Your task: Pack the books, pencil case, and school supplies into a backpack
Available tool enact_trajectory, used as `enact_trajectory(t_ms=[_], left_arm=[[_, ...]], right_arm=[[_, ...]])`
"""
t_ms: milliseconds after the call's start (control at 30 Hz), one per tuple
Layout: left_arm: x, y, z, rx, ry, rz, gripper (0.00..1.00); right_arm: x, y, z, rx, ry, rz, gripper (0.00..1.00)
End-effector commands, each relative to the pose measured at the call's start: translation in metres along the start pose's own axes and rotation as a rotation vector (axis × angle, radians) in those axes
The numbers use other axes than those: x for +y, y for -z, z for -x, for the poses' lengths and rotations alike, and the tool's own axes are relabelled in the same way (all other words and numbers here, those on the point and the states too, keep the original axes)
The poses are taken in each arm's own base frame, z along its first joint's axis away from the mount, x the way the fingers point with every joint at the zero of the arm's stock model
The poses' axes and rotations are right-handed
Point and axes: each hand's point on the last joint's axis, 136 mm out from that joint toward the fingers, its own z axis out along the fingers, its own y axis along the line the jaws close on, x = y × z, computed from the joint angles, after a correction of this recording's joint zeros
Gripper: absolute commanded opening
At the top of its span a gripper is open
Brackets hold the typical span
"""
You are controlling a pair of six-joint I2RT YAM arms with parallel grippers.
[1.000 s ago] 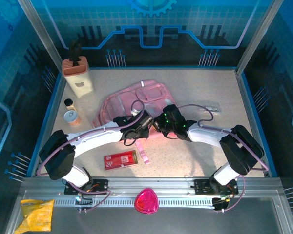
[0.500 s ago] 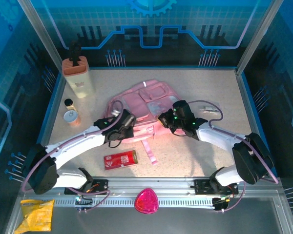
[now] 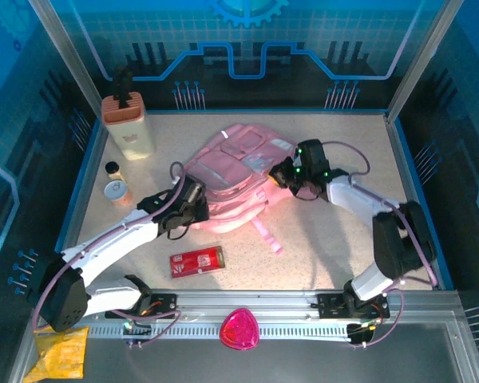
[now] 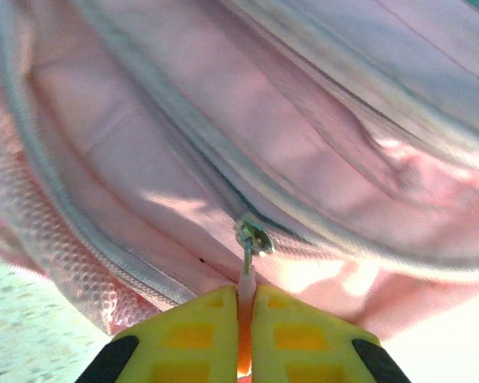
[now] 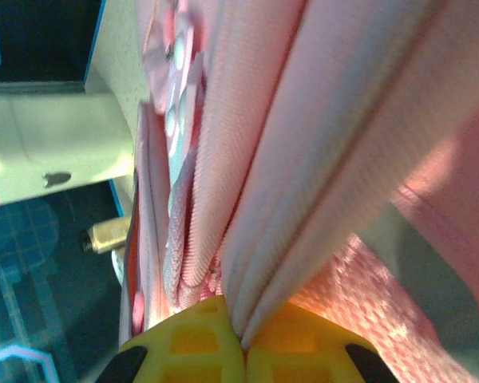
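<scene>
Your left gripper [image 4: 246, 302] is pinched shut on the zip pull [image 4: 247, 275] of the pink backpack [image 3: 227, 171] lying mid-table, and your right gripper [image 5: 243, 323] is clamped on a fold of its fabric on the right side. Draw the pull along the zip track, not upward, with the right arm anchoring the bag taut. The red pencil case [image 3: 197, 261] lies on the near side, apart from the bag.

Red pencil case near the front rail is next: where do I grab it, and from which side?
Take the flat red rectangular pencil case across its short width, near the middle, coming straight down. It lies flat on the speckled table, long axis roughly left to right, so its two long edges give the narrowest span. Both edges look free.
</scene>
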Motion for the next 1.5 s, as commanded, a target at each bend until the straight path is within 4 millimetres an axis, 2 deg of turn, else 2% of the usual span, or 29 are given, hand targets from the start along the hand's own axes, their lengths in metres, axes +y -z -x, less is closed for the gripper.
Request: enact_trajectory(t_ms=[0, 33, 67, 133, 200, 267, 333, 367, 433, 533, 733, 800, 833, 967, 1100, 1200, 1267, 1367, 1467], left_arm=[[-0.037, -0.002, -0.017, 0.053, -0.021, -0.058, 0.00], [-0.049, -0.004, -0.016, 0.049, -0.044, -0.062, 0.00], [-0.056, -0.005, -0.015, 0.045, -0.063, -0.059, 0.00], [-0.053, -0.012, -0.013, 0.052, -0.084, 0.015, 0.00], [-0.044, -0.015, -0.010, 0.044, -0.098, 0.082, 0.00], [-0.041, -0.016, -0.009, 0.039, -0.108, 0.094, 0.00], [-0.043, -0.018, -0.012, 0.049, -0.111, 0.079, 0.00], [-0.043, -0.018, -0.012, 0.053, -0.112, 0.080, 0.00], [-0.037, -0.018, -0.014, 0.054, -0.105, 0.103, 0.00], [-0.035, -0.019, -0.016, 0.048, -0.096, 0.094, 0.00], [-0.035, -0.029, -0.022, 0.076, -0.100, 0.104, 0.00], [-0.033, -0.033, -0.023, 0.078, -0.100, 0.110, 0.00], [-0.033, -0.035, -0.024, 0.084, -0.097, 0.108, 0.00], [-0.027, -0.039, -0.028, 0.096, -0.087, 0.127, 0.00], [-0.028, -0.034, -0.024, 0.070, -0.062, 0.101, 0.00], [-0.036, -0.024, -0.017, 0.049, -0.031, 0.057, 0.00], [-0.037, -0.016, -0.010, 0.025, -0.016, 0.053, 0.00], [-0.033, -0.004, 0.002, -0.021, 0.021, 0.044, 0.00], [-0.032, -0.001, 0.006, -0.033, 0.043, 0.018, 0.00]], right_arm=[[0.022, -0.002, 0.042, -0.074, 0.105, 0.040, 0.17], [0.024, 0.000, 0.041, -0.067, 0.114, 0.042, 0.28], [0.025, 0.004, 0.038, -0.062, 0.122, 0.043, 0.34], [0.024, 0.012, 0.018, -0.032, 0.145, 0.032, 0.49], [0.013, 0.018, -0.009, -0.002, 0.148, -0.005, 0.61], [0.006, 0.018, -0.039, 0.033, 0.126, 0.011, 0.63], [0.006, 0.012, -0.070, 0.077, 0.097, 0.041, 0.59], [-0.003, 0.008, -0.084, 0.099, 0.078, 0.029, 0.58], [-0.007, 0.002, -0.104, 0.119, 0.059, 0.024, 0.57], [-0.011, -0.008, -0.121, 0.106, 0.048, 0.006, 0.53], [0.005, -0.034, -0.121, 0.106, 0.059, 0.034, 0.42], [0.001, -0.037, -0.124, 0.105, 0.069, 0.004, 0.43], [0.013, -0.037, -0.122, 0.095, 0.082, 0.019, 0.42], [0.019, -0.031, -0.123, 0.095, 0.078, 0.037, 0.44], [0.021, -0.021, -0.125, 0.080, 0.077, 0.015, 0.46], [0.025, -0.015, -0.141, 0.123, 0.137, -0.027, 0.45], [0.020, -0.011, -0.148, 0.118, 0.149, -0.051, 0.50], [0.010, -0.020, -0.156, 0.133, 0.116, -0.054, 0.51], [0.013, -0.036, -0.160, 0.155, 0.101, -0.043, 0.48]])
